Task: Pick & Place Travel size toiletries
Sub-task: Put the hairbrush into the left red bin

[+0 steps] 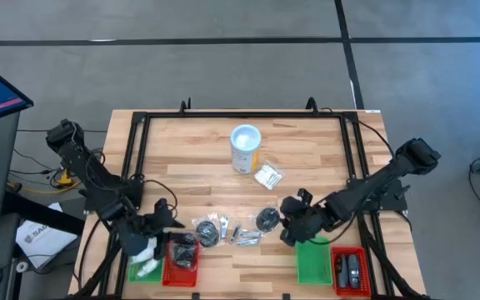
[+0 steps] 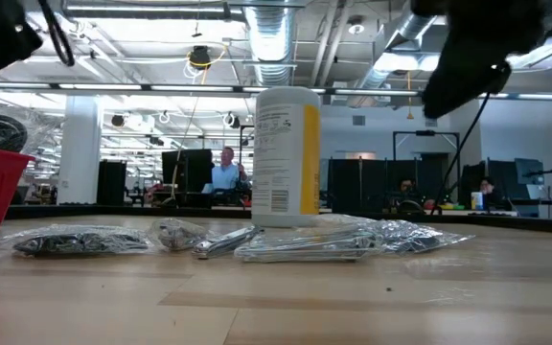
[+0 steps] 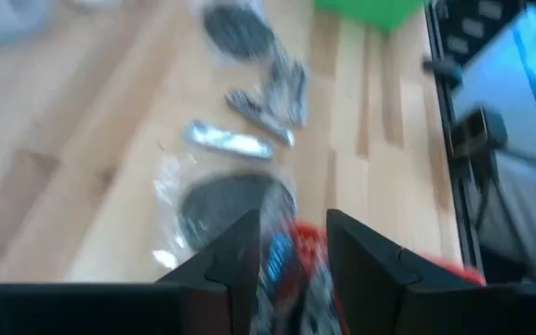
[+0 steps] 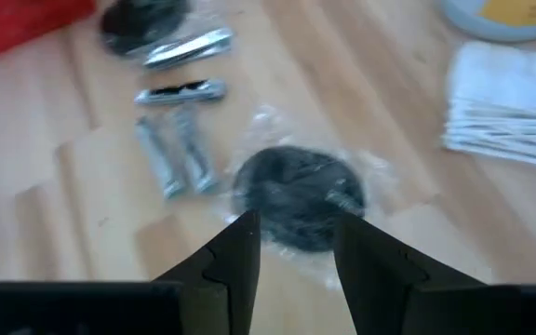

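Left end effector point(image 1: 176, 221): over the red tray point(image 1: 182, 268) at the near-left edge of the worktop point(image 1: 190, 150); fingers point(image 3: 226, 270) part open with a gap between them, nothing clamped; a wrapped item with a blue mark shows through the gap.
Right end effector point(image 4: 294, 244): above a round black packet point(image 4: 298, 197); fingers part open, gripping nothing.
Toiletries: loose packets lie in a row along the near middle of the worktop, between the two arms: round black ones point(image 1: 210, 231), silvery oblong ones point(image 4: 177, 157), and a white packet point(image 1: 268, 176) just beside the tub point(image 1: 245, 147). Some are already in the red tray and in a second red tray point(image 1: 350, 271) at the right.
Green trays: one beside each red tray; the left one point(image 1: 145, 268) holds white items, the right one point(image 1: 313, 262) looks bare.
Handling: judged light and small; the clear film looks slippery and crinkly, so it may slide or bunch. Best pinched across the solid item inside, not the loose film edge.
Writing: the tub has a yellow label with fine print, too small to read; no brand legible anywhere.
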